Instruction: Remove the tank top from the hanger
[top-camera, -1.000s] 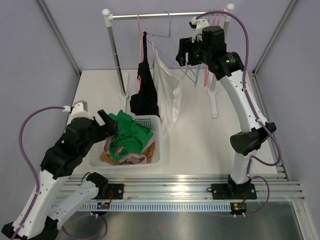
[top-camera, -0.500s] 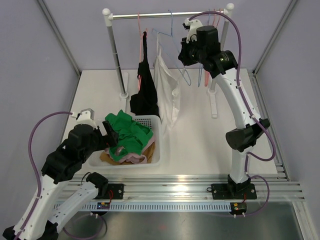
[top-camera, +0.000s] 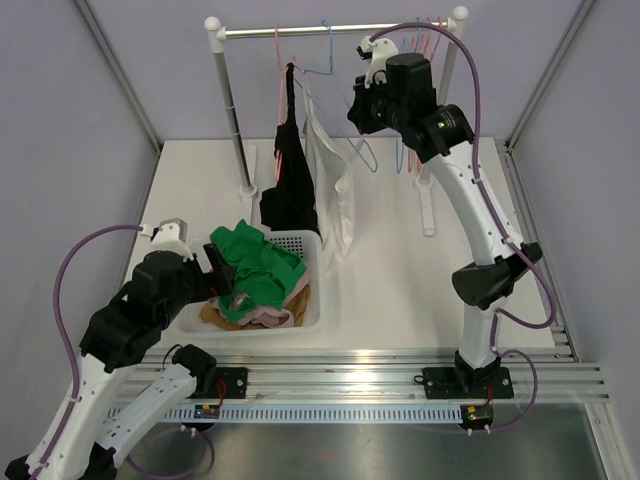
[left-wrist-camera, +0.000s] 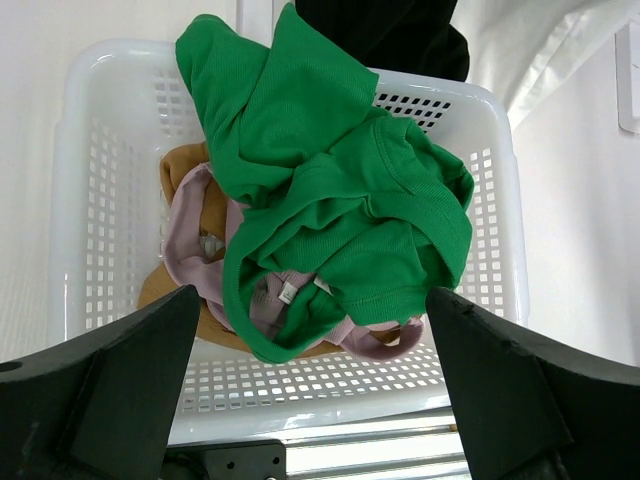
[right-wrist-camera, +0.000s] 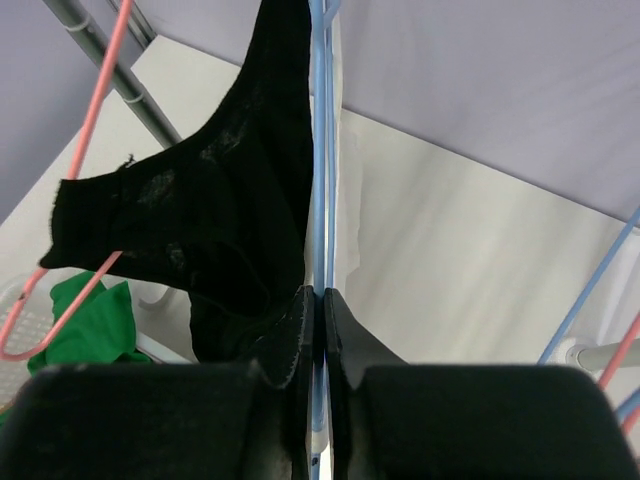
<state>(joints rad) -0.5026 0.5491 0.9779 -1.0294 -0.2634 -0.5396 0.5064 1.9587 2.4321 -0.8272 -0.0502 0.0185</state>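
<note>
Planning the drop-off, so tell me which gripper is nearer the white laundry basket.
Left. The left gripper hovers open right over the basket; the right gripper is far off by the rail, clamped on the blue hanger.

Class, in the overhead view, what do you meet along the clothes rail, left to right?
White rack post, black garment on pink wire hanger, white garment on blue wire hanger, right gripper, empty pink and blue hangers.

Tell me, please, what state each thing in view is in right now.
White tank top: hanging on the blue wire hanger.
Black garment: hanging beside it.
White plastic basket: full of crumpled clothes.
Green garment: bunched on top.
Right gripper: shut on the blue wire hanger.
Left gripper: open, over the basket.
</note>
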